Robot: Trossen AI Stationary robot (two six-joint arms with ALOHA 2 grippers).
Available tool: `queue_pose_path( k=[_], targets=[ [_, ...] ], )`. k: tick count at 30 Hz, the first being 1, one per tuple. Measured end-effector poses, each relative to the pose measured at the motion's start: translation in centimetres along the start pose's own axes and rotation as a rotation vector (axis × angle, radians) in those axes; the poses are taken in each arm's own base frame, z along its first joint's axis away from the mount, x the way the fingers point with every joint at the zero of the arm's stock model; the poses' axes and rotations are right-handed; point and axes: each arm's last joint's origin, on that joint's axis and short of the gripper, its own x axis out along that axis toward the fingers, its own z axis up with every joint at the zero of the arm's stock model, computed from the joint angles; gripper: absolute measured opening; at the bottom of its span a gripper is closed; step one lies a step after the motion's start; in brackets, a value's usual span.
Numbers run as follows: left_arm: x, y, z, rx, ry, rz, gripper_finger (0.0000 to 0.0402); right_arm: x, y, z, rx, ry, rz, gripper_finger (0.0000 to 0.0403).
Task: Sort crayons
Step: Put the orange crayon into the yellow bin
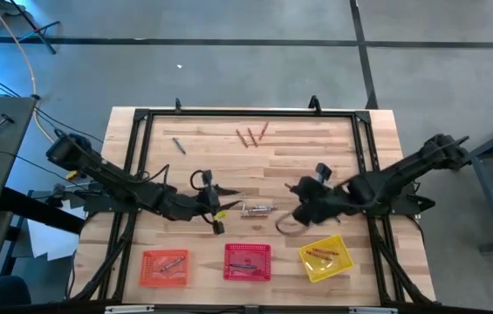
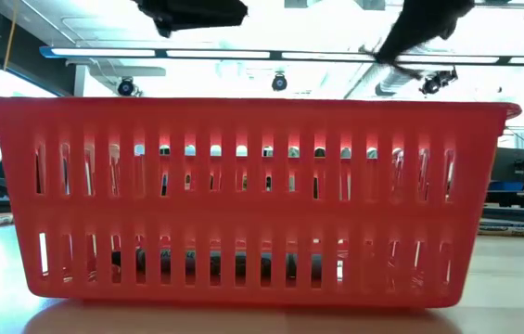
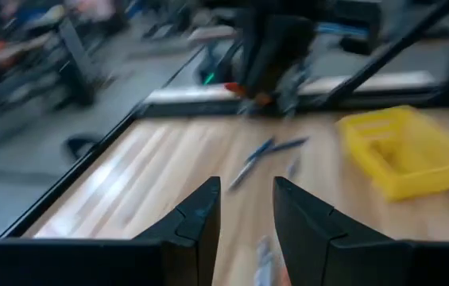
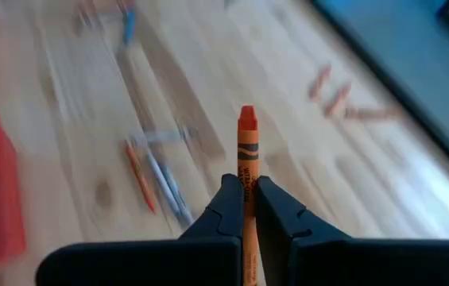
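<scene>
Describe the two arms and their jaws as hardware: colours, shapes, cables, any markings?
Both arms are dark, slim and jointed. The left arm has black cables looping near its wrist and a small yellow mark by the left gripper. The right arm ends in the right gripper, whose jaws are matte dark wedges with angular tips. No lettering is legible.

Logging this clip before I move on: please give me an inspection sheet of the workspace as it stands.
Surface: wooden table inside a black frame.
Job's things: three reddish-orange crayons near the far edge; one grey crayon apart from them; a small crayon cluster mid-table; orange basket, red basket and yellow basket along the near edge, each holding crayons.
Clutter: nothing seen.
Grippers: right hand shut on an orange crayon, above the table; left hand open, empty, mid-table.
Cables: a cable trails over the floor, left.
Surroundings: grey floor; ceiling lights.
</scene>
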Motion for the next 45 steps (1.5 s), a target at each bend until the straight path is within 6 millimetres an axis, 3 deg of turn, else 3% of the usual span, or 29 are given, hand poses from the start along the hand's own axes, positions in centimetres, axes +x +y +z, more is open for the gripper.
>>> queue_pose_path(
  k=[5,11,19,25,33,45],
  targets=[
    [1.4,0.4,-0.8,-0.046,-0.177,-0.070,0.0101,-2.0,1.6,-0.4,-0.017,-0.196,-0.082,0.0001],
    [4.4,0.4,-2.0,-0.100,-0.237,-0.111,0.0101,-3.6,3.3,-0.2,0.001,-0.400,-0.121,0.0001],
    [7.5,-1.0,-1.5,-0.056,-0.355,-0.119,0.0102,-2.8,4.8,0.1,-0.027,-0.497,-0.076,0.0001],
    [8.1,-1.5,-0.9,-0.033,-0.368,-0.150,0.0107,-2.7,4.9,0.4,-0.033,-0.507,-0.069,0.0001],
    [8.3,-1.1,-0.8,-0.038,-0.374,-0.156,0.0149,-2.3,4.7,1.0,0.000,-0.515,-0.048,0.0001],
    [8.4,-1.0,-0.8,-0.043,-0.379,-0.151,0.0182,0.1,5.3,2.4,-0.047,-0.546,0.030,0.0001]
  ],
)
